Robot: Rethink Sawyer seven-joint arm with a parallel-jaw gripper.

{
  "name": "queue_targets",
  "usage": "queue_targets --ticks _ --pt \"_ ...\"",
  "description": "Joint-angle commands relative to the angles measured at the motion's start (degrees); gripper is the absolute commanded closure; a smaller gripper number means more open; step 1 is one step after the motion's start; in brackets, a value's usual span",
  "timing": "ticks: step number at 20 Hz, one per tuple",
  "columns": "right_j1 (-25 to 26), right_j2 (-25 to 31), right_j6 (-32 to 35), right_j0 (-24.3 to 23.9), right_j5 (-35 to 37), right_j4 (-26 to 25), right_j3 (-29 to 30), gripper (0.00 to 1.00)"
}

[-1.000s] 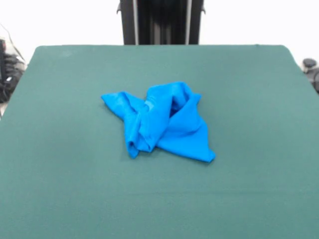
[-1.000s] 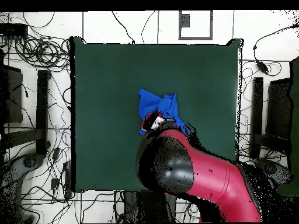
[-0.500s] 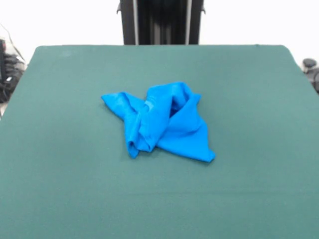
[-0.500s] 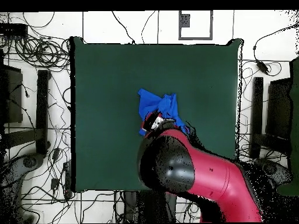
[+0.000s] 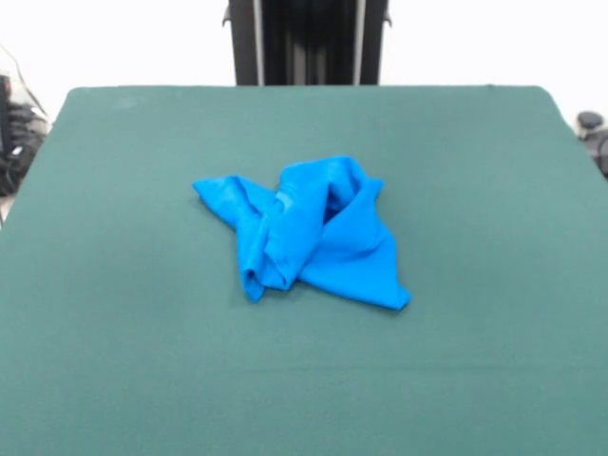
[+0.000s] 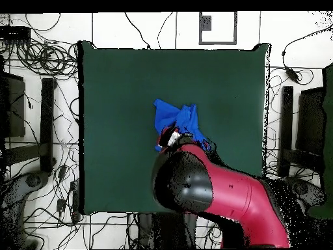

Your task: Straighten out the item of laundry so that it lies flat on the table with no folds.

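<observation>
Blue T-shirt (image 5: 309, 233) crumpled in a bunched heap near the middle of the green desk (image 5: 114, 361), folds overlapping, one flat flap reaching toward the near right. Black pedestal (image 5: 307, 42) behind desk.

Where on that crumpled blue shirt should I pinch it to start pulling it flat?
Probably the pointed corner of the blue shirt, at the near right in the front view. It lies flat and single-layered on the table, sticking out from the bunched folds. Come straight down on it, then drag outward, away from the bundle.
</observation>
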Motion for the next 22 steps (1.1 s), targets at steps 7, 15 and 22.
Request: queue_targets --ticks 7,15,22 --pt "11.4 7.5 -1.0 -0.7 -3.3 -4.2 -2.9 0.0" --pt "14.2 7.6 -0.8 -0.7 -5.4 -5.7 -4.9 0.0" --pt "15.7 7.4 -1.7 -0.9 -6.2 -6.8 -6.2 0.0"
